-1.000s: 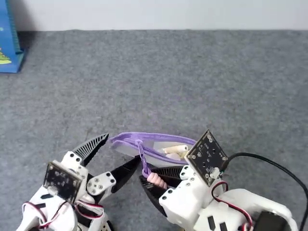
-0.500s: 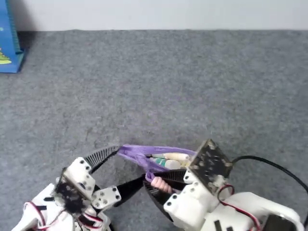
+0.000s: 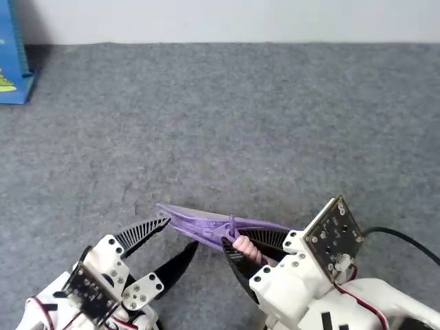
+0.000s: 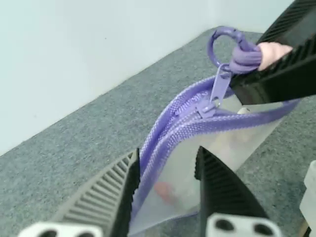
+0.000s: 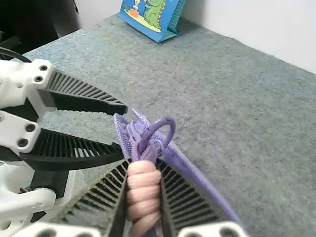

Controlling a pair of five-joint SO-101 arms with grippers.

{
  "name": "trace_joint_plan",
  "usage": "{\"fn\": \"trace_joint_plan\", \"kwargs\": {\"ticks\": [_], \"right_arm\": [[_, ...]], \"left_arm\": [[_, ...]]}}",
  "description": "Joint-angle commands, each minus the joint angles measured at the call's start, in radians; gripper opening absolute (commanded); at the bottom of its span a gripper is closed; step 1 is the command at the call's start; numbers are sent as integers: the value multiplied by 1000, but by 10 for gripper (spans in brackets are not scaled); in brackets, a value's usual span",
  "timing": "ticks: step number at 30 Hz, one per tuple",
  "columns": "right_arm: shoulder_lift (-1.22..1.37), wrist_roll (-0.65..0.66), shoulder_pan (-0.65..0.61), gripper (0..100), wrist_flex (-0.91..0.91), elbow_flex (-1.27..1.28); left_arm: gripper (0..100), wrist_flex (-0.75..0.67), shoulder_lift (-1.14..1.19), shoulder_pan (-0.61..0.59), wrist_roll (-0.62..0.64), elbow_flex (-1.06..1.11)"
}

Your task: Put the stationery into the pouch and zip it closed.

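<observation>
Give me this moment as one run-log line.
left gripper: open, straddling pouch end | right gripper: shut on pink zip pull | slider: partway along zip

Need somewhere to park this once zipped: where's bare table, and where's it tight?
Bare table runs wide from the pouch back to the wall, with the blue box at a far corner. Crowded at the near edge: the left gripper straddles the pouch's end, the right gripper clamps its pink pull.
</observation>
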Motion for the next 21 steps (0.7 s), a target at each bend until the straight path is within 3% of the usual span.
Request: {"fn": "trace_joint_plan", "kwargs": {"ticks": [1, 7, 16, 21], "right_arm": [[7, 14, 12, 7, -74, -8], [5, 18, 12, 7, -255, 195], [2, 187, 12, 7, -417, 376], [2, 232, 12, 7, -375, 382]], "left_arm": [[170, 8, -12, 5, -60, -44], [173, 25, -12, -2, -69, -47], [174, 25, -12, -11, -74, -47], [174, -5, -12, -158, -71, -47]]}}
